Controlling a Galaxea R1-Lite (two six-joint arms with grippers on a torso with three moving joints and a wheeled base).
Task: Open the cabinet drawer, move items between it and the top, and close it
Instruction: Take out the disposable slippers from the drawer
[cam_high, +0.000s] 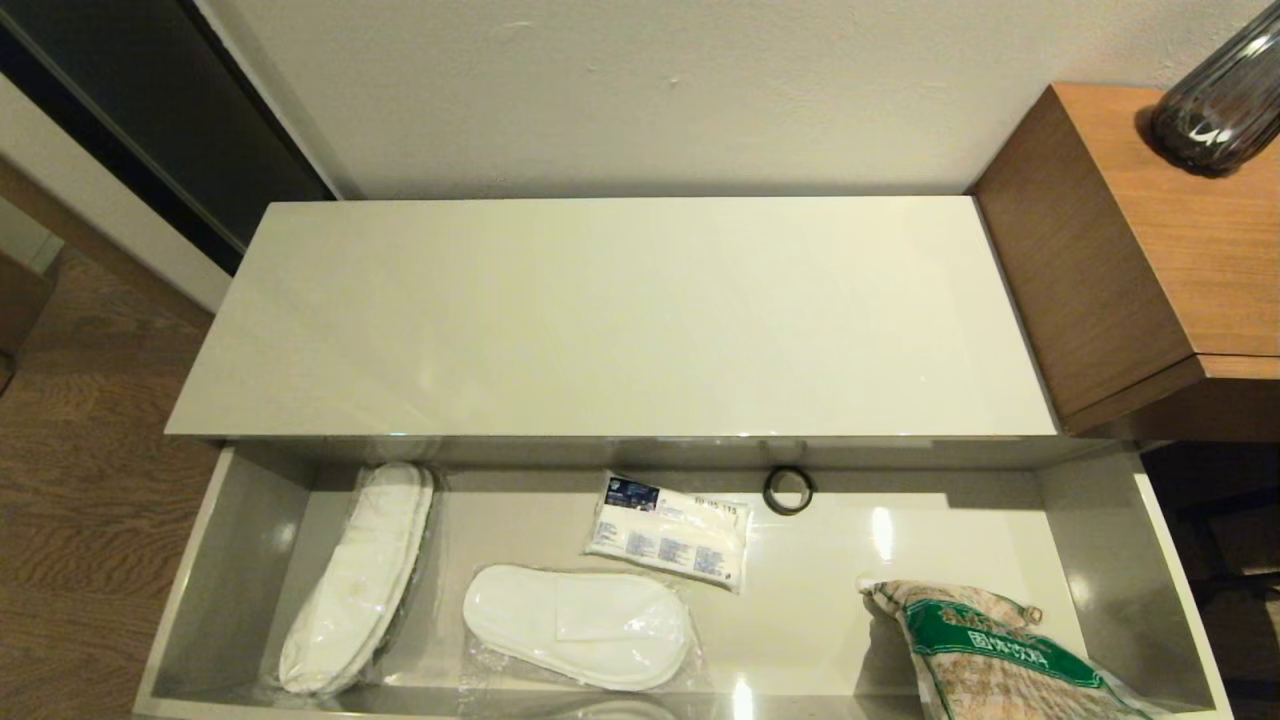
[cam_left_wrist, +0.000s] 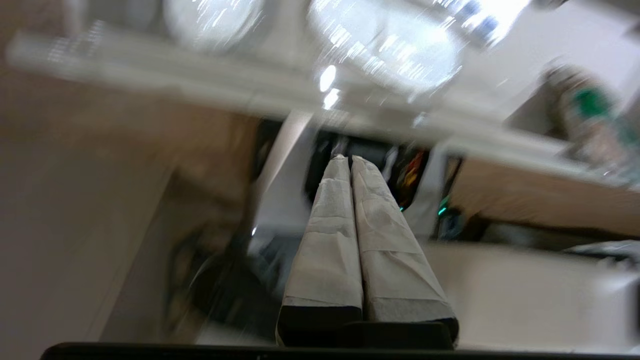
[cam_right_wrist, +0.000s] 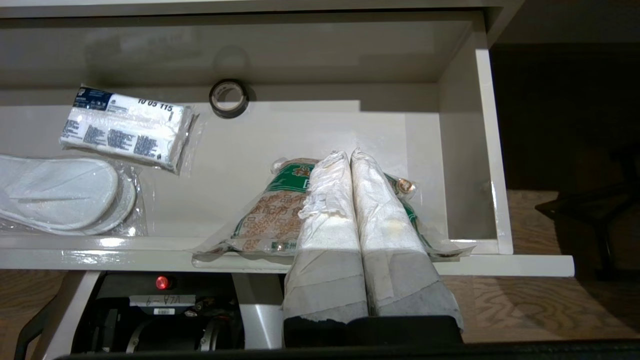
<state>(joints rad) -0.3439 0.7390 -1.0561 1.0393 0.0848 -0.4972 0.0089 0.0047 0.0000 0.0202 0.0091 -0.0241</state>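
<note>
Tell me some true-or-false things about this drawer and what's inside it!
1. The drawer is pulled open. True.
2. The cabinet top has slippers lying on it. False: both slipper packs lie inside the drawer.
3. The grain bag sits at the drawer's right end. True.
4. The right gripper is holding the grain bag. False: its fingers are pressed together above the bag, with nothing between them.
5. The black ring lies near the drawer's back wall. True.
6. The left gripper is wide open. False: its fingers are shut together.
</note>
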